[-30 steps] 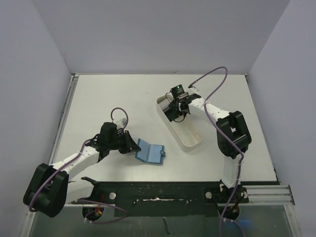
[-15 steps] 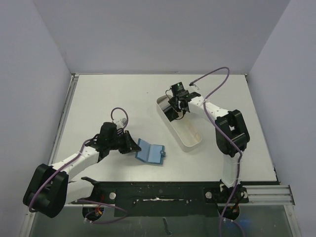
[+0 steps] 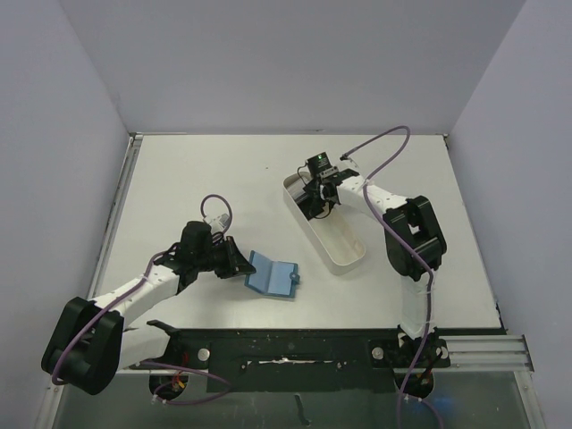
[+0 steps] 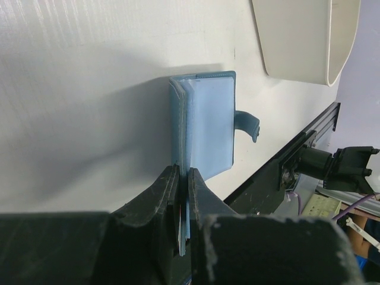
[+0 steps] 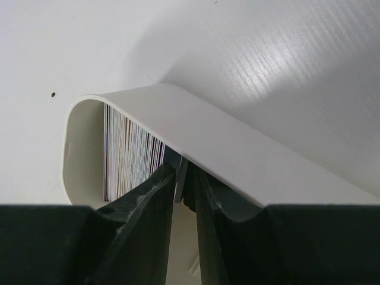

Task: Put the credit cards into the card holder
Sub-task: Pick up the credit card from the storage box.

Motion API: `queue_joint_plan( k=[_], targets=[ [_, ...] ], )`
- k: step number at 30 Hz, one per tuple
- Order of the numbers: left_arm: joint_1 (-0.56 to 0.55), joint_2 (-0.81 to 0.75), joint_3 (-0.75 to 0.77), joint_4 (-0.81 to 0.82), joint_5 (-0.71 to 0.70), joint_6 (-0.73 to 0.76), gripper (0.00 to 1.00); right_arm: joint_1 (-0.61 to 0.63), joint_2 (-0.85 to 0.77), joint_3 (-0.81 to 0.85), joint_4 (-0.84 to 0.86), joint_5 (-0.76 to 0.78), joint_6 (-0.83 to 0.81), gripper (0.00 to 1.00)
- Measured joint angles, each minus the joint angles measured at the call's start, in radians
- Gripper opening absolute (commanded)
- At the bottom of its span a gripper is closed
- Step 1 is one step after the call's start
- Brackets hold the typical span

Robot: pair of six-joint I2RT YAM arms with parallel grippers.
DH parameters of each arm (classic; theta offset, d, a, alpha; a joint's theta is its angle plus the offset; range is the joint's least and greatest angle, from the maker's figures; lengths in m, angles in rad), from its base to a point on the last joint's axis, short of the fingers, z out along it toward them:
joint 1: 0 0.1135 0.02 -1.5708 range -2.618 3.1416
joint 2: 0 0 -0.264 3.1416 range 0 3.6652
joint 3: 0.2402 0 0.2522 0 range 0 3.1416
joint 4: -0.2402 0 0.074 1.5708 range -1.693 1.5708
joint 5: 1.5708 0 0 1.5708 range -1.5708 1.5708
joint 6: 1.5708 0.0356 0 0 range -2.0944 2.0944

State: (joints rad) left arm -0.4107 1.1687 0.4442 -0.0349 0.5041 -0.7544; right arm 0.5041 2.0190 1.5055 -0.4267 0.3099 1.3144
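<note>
Right jaws narrowed, credit cards [image 5: 133, 155] upright on edge

The top view is evenly bright and sharp; the table [image 3: 197, 179] looks pale, with faint shadows; in the left wrist view the wallet [image 4: 211, 124] throws a wide soft shadow, and the left gripper [image 4: 183, 175], near the lens, is dark and blurred; in the right wrist view the tray [image 5: 237, 154] rim shines softly; the right gripper [image 5: 180, 172] is out of focus.

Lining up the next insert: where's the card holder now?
Top view, front centre: the card holder, open, clamped by the left gripper, left of the white tray.
</note>
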Motion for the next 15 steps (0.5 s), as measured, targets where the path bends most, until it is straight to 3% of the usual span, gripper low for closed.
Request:
queue_joint_plan(
  k=[6, 15],
  targets=[
    [0.0, 0.0, 0.0, 0.0, 0.002, 0.0, 0.0, 0.0, 0.007, 0.0, 0.003, -0.008, 0.004, 0.17],
    [0.0, 0.0, 0.0, 0.0, 0.002, 0.0, 0.0, -0.002, 0.008, 0.0, 0.002, -0.005, 0.0, 0.0]
  ],
)
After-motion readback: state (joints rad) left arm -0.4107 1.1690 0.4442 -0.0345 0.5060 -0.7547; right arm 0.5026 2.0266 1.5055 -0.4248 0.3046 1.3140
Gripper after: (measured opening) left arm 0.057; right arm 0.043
